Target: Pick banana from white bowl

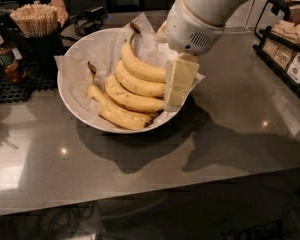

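The white bowl (72, 96), lined with crinkled white paper, stands on the grey counter and holds several yellow bananas. The banana (140, 69) lies at the back of the pile, strongly curved, its long stem with a dark tip pointing up toward the bowl's far rim. Its right end is hidden behind my gripper. My gripper (179, 84), cream-coloured below a big white wrist, hangs over the bowl's right side, right up against the right ends of the upper bananas. Nothing shows as held.
A dark cup of wooden stir sticks (36, 21) and a small brown bottle (7, 59) stand at the left on a black mat. A person's arm (57, 4) is behind them. A black rack with packets (290, 54) stands at the right. Cables lie behind the bowl.
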Motion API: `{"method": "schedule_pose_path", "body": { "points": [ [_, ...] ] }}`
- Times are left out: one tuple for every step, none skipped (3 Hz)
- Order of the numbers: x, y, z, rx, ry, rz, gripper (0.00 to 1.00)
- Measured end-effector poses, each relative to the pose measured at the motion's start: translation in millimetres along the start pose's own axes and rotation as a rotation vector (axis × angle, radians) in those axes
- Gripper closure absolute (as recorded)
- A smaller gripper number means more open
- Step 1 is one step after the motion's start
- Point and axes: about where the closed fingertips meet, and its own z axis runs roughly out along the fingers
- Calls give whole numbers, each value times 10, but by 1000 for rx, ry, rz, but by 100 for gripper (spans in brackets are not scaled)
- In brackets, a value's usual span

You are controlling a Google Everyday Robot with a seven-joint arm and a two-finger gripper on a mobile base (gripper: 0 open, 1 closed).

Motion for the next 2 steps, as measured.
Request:
{"method": "schedule_pose_path", "body": {
  "points": [
    [4,-10,5,-1,0,1,0],
    [4,-10,5,-1,0,1,17]
  ]
}}
